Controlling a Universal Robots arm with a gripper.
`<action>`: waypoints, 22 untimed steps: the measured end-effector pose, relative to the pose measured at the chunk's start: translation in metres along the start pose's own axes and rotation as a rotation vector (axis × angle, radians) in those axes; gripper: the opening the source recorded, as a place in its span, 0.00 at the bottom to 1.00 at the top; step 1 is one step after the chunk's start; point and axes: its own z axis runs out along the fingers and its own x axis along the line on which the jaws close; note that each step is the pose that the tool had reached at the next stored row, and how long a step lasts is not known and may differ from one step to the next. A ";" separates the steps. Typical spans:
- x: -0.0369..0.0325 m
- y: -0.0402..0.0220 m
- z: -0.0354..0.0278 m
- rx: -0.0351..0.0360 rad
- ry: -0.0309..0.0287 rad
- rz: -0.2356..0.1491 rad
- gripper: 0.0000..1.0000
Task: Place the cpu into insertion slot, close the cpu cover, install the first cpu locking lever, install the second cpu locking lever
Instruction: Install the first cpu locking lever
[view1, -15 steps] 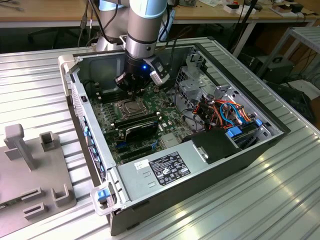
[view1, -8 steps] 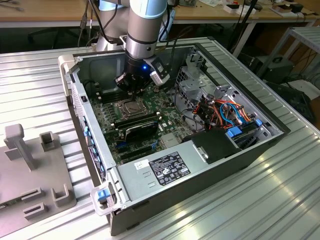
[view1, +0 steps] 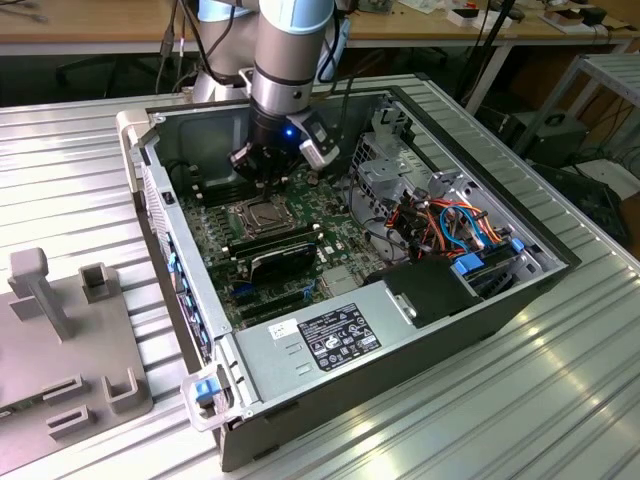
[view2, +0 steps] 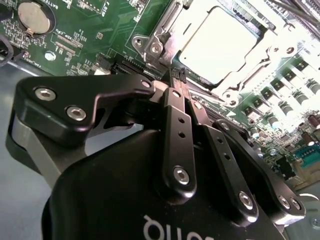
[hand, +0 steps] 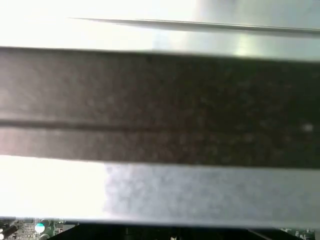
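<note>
The cpu (view2: 220, 42) sits in the insertion slot (view1: 255, 214), the cpu cover (view2: 165, 30) framing it. The gripper (view2: 177, 77) hovers just beside the cover's edge, jaws pressed together, empty. The cover looks thin, stiff and springy; the chip fragile, best pushed at rims.

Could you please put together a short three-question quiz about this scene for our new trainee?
1. True or false: in the second wrist view, the cpu already lies in the insertion slot.
2. Multiple choice: in the second wrist view, the gripper has its fingertips A) spread wide apart, B) closed together beside the socket, C) clamped around a cable.
3. Short answer: in the exterior view, what grey thing lies outside the computer case, on the exterior view's left?

Key
1. True: its pale metal top shows inside the socket frame.
2. B.
3. A grey fixture plate with upright blocks, on the ribbed metal table.
</note>
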 end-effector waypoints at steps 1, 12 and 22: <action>0.0016 0.0001 -0.0007 0.0000 0.0006 -0.001 0.11; 0.0140 0.0026 -0.0038 0.0000 0.0099 -0.003 0.11; 0.0084 0.0099 -0.0041 -0.0007 0.0177 -0.007 0.11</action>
